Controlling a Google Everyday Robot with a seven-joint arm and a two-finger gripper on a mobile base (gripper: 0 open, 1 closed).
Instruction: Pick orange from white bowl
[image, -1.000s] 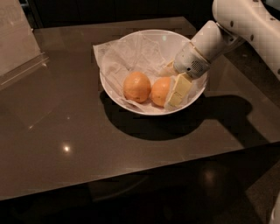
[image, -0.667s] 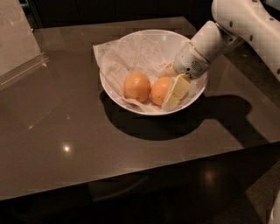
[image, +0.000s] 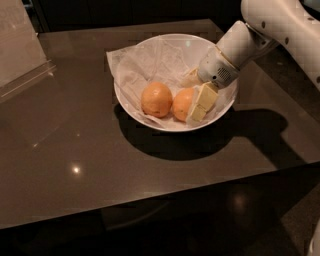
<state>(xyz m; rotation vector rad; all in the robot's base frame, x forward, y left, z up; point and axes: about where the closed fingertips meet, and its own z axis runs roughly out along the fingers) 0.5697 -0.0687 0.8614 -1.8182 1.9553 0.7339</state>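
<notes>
The white bowl stands on the dark table, lined with crumpled white paper. Two oranges lie in its front part. The orange, deeper in colour, is the right one. A paler orange lies just left of it, close beside it. My gripper reaches into the bowl from the right, open, with its jaws on either side of the orange. The near finger covers the orange's right side. The far finger sits just behind the orange.
The white arm comes in from the upper right above the table's right part. A clear plastic stand sits at the far left. The table's front edge runs below the bowl, with dark floor beyond.
</notes>
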